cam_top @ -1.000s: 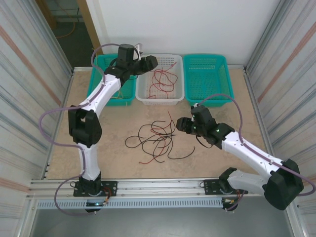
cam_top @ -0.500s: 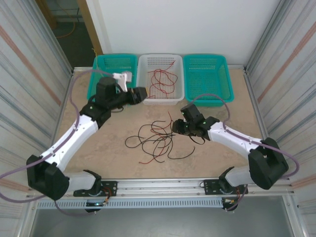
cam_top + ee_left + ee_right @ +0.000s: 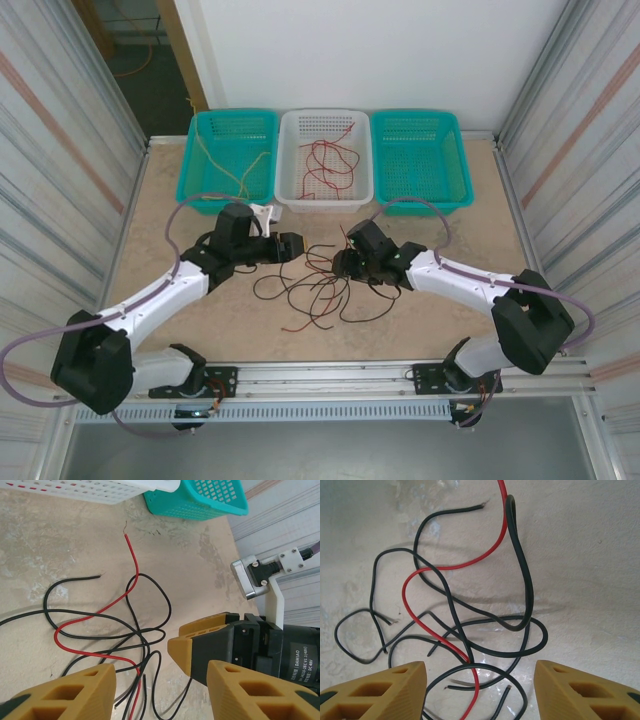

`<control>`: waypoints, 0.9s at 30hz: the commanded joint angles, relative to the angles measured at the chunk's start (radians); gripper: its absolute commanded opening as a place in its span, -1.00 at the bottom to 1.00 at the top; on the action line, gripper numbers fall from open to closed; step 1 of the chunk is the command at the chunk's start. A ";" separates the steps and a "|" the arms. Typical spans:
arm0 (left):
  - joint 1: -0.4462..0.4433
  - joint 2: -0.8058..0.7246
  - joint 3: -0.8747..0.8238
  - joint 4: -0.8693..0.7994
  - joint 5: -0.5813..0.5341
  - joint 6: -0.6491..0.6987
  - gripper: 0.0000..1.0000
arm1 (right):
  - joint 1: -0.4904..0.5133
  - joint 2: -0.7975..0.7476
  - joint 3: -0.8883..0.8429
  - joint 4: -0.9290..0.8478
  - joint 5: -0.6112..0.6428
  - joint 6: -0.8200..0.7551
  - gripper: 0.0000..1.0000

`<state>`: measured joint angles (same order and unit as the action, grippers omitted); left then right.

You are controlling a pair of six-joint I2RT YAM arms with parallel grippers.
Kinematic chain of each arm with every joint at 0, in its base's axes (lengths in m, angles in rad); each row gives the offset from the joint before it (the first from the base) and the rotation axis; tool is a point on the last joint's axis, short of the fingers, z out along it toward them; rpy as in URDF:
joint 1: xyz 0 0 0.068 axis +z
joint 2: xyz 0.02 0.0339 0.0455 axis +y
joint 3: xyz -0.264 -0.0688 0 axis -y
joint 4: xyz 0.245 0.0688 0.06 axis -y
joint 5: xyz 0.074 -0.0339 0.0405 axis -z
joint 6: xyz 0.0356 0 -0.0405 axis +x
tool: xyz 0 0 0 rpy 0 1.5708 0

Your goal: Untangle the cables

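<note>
The cables (image 3: 318, 290), thin black and red ones, lie tangled on the table's middle. My left gripper (image 3: 290, 247) hovers at the tangle's upper left edge, open. My right gripper (image 3: 340, 265) hovers at its upper right edge, also open. In the left wrist view a red cable (image 3: 132, 555) loops over black ones (image 3: 167, 602) between my left gripper's (image 3: 160, 695) spread fingers. The right gripper (image 3: 185, 647) shows close by there. In the right wrist view a red cable (image 3: 470, 562) and black loops (image 3: 521, 555) lie below the right gripper's (image 3: 480, 690) wide gap, ungripped.
Three baskets line the far edge. The left teal one (image 3: 200, 185) holds yellow cables (image 3: 235, 170), the white middle one (image 3: 290, 198) holds red cables (image 3: 325, 160), and the third is the right teal one (image 3: 418, 160). Metal walls stand on both sides.
My left arm has swung from the far baskets down to the tangle's left edge. My right gripper has moved left and forward to the tangle's right edge.
</note>
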<state>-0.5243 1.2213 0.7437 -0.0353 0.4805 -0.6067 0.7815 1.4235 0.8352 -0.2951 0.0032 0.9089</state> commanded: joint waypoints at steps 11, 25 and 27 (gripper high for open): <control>-0.020 0.053 0.014 0.045 0.038 -0.028 -0.04 | -0.010 0.108 -0.017 -0.026 -0.114 -0.092 -0.23; -0.049 0.069 0.028 0.007 0.022 -0.001 -0.07 | -0.042 0.181 -0.013 0.018 -0.110 -0.142 -0.60; -0.055 0.065 0.032 -0.003 0.016 0.007 -0.07 | -0.035 0.155 -0.014 0.009 -0.100 -0.160 -0.71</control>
<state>-0.5690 1.2873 0.7441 -0.0132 0.5011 -0.6270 0.7456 1.5967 0.8150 -0.2779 -0.1047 0.7826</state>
